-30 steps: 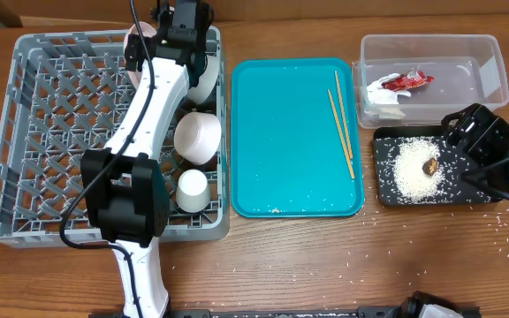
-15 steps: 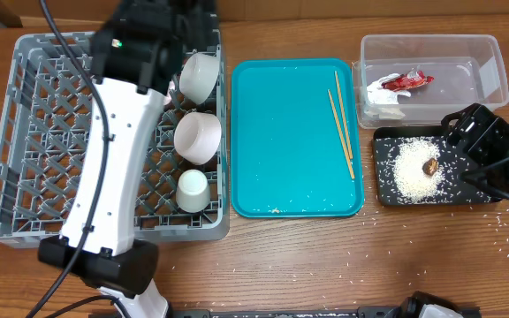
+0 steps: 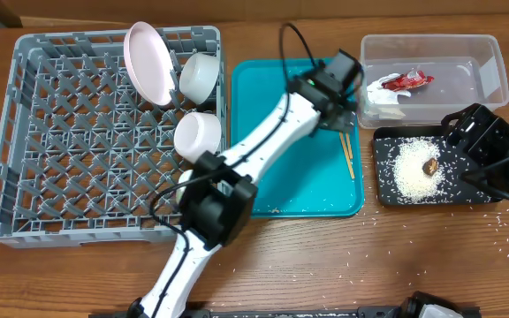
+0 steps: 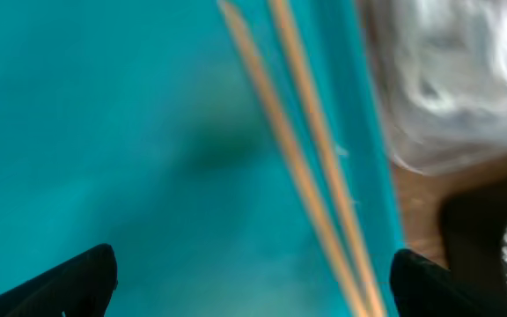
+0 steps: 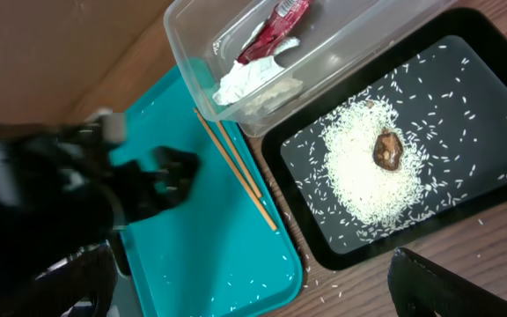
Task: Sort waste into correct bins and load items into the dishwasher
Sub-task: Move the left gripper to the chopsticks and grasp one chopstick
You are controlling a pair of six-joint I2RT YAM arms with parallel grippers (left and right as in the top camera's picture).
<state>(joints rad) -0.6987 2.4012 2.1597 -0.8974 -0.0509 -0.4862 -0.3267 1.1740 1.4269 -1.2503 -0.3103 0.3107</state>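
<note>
Hovering with its jaws spread wide and nothing between them, the left gripper (image 4: 253,286) sits low over the 2 chopsticks (image 4: 302,167), which lie side by side near the right edge of the teal tray (image 3: 263,132). 1 second ago this arm reached over the back of the dish rack (image 3: 60,132); it has since swung right, across to the tray. The pink plate (image 3: 147,62) now stands uncovered on edge at the rack's back, just beside 1 bowl (image 3: 200,75), with the 2nd bowl (image 3: 197,134) in front of it.

The right gripper (image 5: 258,282) has not moved. It is open just as wide, empty, by the black tray (image 3: 383,190) that holds the rice (image 3: 414,168) and the brown lump (image 3: 430,165). The red-and-white wrapper (image 3: 405,81) and the paper scrap (image 3: 383,99) lie in the clear tub (image 3: 493,62).
</note>
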